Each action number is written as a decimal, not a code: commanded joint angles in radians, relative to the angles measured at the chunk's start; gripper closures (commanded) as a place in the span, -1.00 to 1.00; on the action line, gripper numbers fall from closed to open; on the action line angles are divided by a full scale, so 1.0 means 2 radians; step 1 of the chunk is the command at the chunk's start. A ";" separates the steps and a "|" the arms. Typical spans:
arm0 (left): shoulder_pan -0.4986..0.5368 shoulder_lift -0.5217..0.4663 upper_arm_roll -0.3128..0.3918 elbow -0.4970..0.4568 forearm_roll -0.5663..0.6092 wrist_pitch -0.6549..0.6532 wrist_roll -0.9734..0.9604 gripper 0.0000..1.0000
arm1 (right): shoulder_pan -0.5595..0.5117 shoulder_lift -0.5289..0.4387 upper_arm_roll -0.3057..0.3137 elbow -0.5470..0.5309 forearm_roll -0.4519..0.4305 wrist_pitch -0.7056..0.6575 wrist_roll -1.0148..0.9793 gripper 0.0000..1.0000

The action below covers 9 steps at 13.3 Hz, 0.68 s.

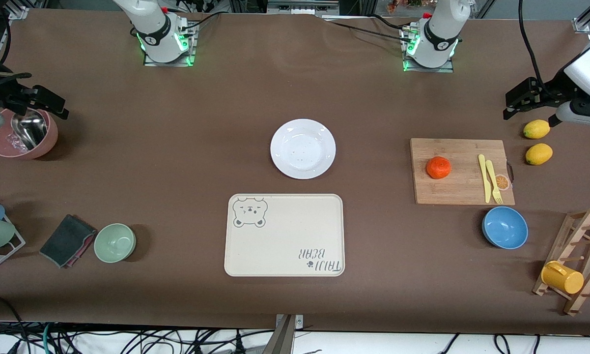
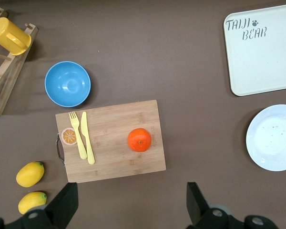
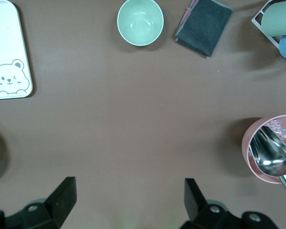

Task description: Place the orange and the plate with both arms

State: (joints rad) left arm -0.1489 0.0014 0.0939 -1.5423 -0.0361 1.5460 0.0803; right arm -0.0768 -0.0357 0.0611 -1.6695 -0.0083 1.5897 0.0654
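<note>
The orange [image 1: 438, 167] sits on a wooden cutting board [image 1: 459, 192] toward the left arm's end of the table; it also shows in the left wrist view [image 2: 139, 140]. The white plate [image 1: 302, 148] lies empty in the middle of the table and shows in the left wrist view [image 2: 274, 138]. My left gripper [image 1: 520, 103] is open and empty, up over the table beside the two lemons; in its wrist view [image 2: 131, 202] the orange lies ahead of the jaws. My right gripper [image 1: 49, 104] is open and empty high over the table beside a pink bowl [image 1: 22, 135]; its wrist view [image 3: 128, 198] shows bare table between the jaws.
A cream bear-print tray [image 1: 285, 236] lies nearer the camera than the plate. Yellow fork and knife [image 1: 489, 177] lie on the board. Two lemons [image 1: 536, 129], a blue bowl [image 1: 505, 227], a rack with a yellow cup [image 1: 562, 278], a green bowl [image 1: 115, 242] and a dark cloth [image 1: 68, 240] are around.
</note>
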 commanded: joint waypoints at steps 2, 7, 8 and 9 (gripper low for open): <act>0.002 0.006 -0.002 0.016 0.014 -0.013 -0.004 -1.00 | -0.004 -0.005 0.002 -0.002 0.006 -0.004 -0.007 -1.00; 0.001 0.006 -0.002 0.016 0.013 -0.016 -0.005 -1.00 | -0.004 -0.005 0.002 -0.002 0.006 -0.004 -0.007 -1.00; 0.001 0.006 -0.003 0.016 0.013 -0.017 -0.005 -1.00 | -0.004 -0.005 0.002 -0.002 0.006 -0.004 -0.007 -1.00; 0.000 0.006 -0.003 0.016 0.013 -0.018 -0.009 -1.00 | -0.004 -0.005 0.002 -0.002 0.006 -0.005 -0.007 -1.00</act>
State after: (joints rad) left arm -0.1486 0.0014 0.0939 -1.5423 -0.0361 1.5370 0.0793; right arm -0.0768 -0.0357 0.0611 -1.6695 -0.0083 1.5893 0.0654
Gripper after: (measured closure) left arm 0.000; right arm 0.000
